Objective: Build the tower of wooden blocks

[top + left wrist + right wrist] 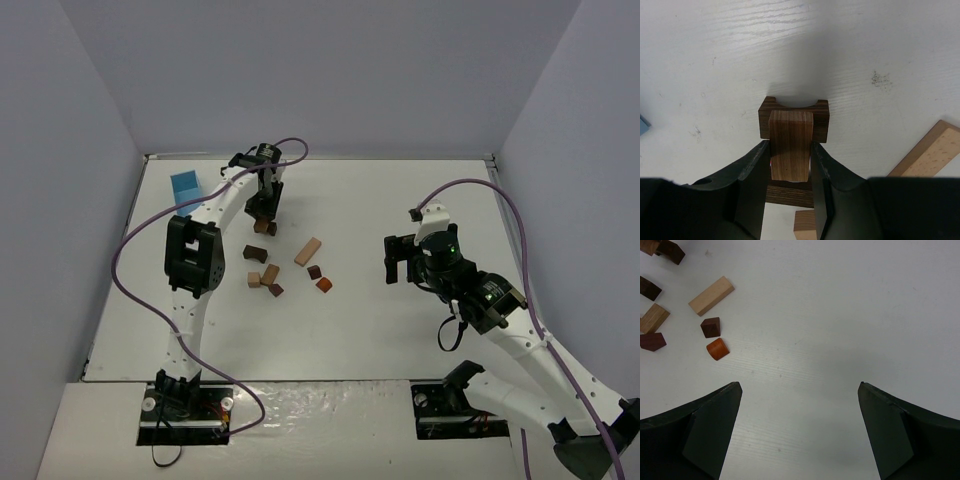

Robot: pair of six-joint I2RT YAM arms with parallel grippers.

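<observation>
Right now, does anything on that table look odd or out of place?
Nothing looks broken or spilled. The only misfit is a blue box at the far left, away from the loose blocks. A faint grey smudge marks the table.

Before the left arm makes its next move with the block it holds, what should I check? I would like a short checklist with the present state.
1. Left gripper jaws shut on both sides of the brown block: ok.
2. Brown block centred over the dark notched block: ok.
3. Brown block resting on it: cannot tell.
4. Right gripper open, far from those blocks: ok.
5. Tan bar apart from those blocks: ok.
</observation>
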